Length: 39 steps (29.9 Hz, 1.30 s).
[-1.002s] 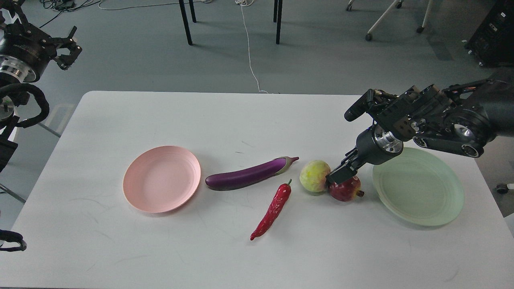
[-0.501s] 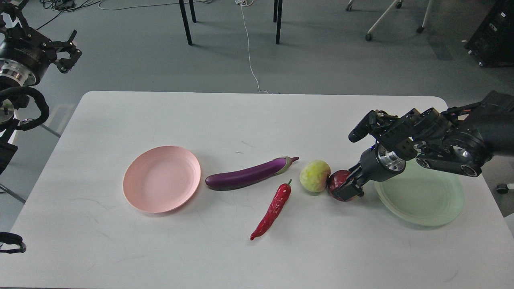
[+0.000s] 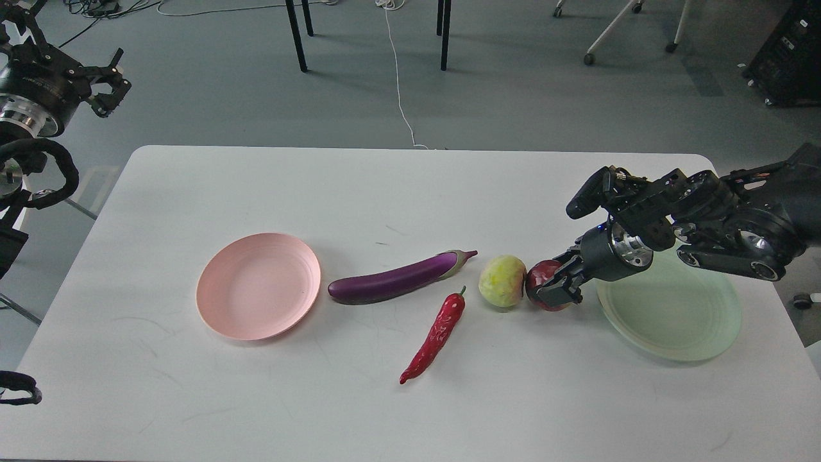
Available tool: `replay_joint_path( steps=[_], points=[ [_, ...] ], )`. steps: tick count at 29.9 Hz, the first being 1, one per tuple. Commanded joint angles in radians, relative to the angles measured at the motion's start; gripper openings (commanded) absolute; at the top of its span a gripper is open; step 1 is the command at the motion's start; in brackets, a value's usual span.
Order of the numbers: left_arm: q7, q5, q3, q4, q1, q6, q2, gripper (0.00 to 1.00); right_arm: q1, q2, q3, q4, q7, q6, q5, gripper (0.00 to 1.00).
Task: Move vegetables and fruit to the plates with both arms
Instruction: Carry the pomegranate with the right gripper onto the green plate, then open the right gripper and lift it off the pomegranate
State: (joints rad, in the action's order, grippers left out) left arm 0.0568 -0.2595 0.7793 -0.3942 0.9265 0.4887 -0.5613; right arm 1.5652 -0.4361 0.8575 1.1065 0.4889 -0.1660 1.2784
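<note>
1. Right gripper (image 3: pixel 557 290) low over the table (image 3: pixel 410 192), fingers set around the dark red pomegranate (image 3: pixel 542 279); seemingly closed on it, though contact on the far side hidden by the black fingers.
2. Pomegranate on the table or barely off it, touching or just beside the yellow-green fruit (image 3: pixel 503 281) on its left, green plate (image 3: pixel 670 308) just to its right.
3. Judged a round, firm, fairly heavy thing with a smooth skin: apt to roll or squirt out of a narrow two-finger pinch. Best taken across the widest part, clear of the small crown, with a steady squeeze.
4. Yellow-green fruit judged alike in form and likely a little softer; a nudge from the fingers could set it rolling left toward the chili.
5. Red chili pepper (image 3: pixel 436 337) near the front centre, lying slantwise: light, wrinkled, somewhat limp; mid-body the sensible hold.
6. Purple eggplant (image 3: pixel 397 281) left of the fruit, between it and the pink plate (image 3: pixel 258 285): long, glossy, slippery, prone to tip if taken off-centre; best gripped near the middle.
7. Both plates bare.
8. Left gripper (image 3: pixel 109 80) far left, raised beyond the table edge, fingers spread apart, holding nothing.
</note>
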Motion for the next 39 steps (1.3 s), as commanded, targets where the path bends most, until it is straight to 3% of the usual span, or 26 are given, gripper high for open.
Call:
replay_joint_path(
  steps=[1,7,13,21,25,33,39],
  points=[
    [0.0,0.0,0.0,0.0,-0.002,0.0,-0.02,0.98,0.091,-0.108,0.002,0.07,0.0,-0.007,0.027,0.68],
    [-0.002,-0.001,0.001,0.0,0.0,0.0,-0.042,0.98,0.115,-0.312,0.002,0.082,0.0,-0.007,0.245,0.69],
    [-0.002,-0.001,0.001,0.0,0.0,0.0,-0.042,0.98,-0.003,-0.415,-0.006,0.07,0.0,0.0,0.277,0.76],
    [-0.002,-0.001,0.001,0.001,0.0,0.0,-0.046,0.98,-0.129,-0.423,-0.034,0.009,0.0,0.005,0.272,0.83],
    [0.0,-0.003,0.003,0.001,0.0,0.0,-0.052,0.98,-0.134,-0.428,-0.034,0.01,0.0,0.005,0.272,0.93],
    [0.0,-0.004,0.003,0.003,0.0,0.0,-0.051,0.98,-0.113,-0.415,-0.046,0.024,0.0,0.005,0.259,0.94],
    [0.02,-0.004,0.001,0.003,-0.002,0.0,-0.052,0.98,-0.094,-0.348,-0.209,0.019,0.0,-0.006,0.122,0.94]
  ],
)
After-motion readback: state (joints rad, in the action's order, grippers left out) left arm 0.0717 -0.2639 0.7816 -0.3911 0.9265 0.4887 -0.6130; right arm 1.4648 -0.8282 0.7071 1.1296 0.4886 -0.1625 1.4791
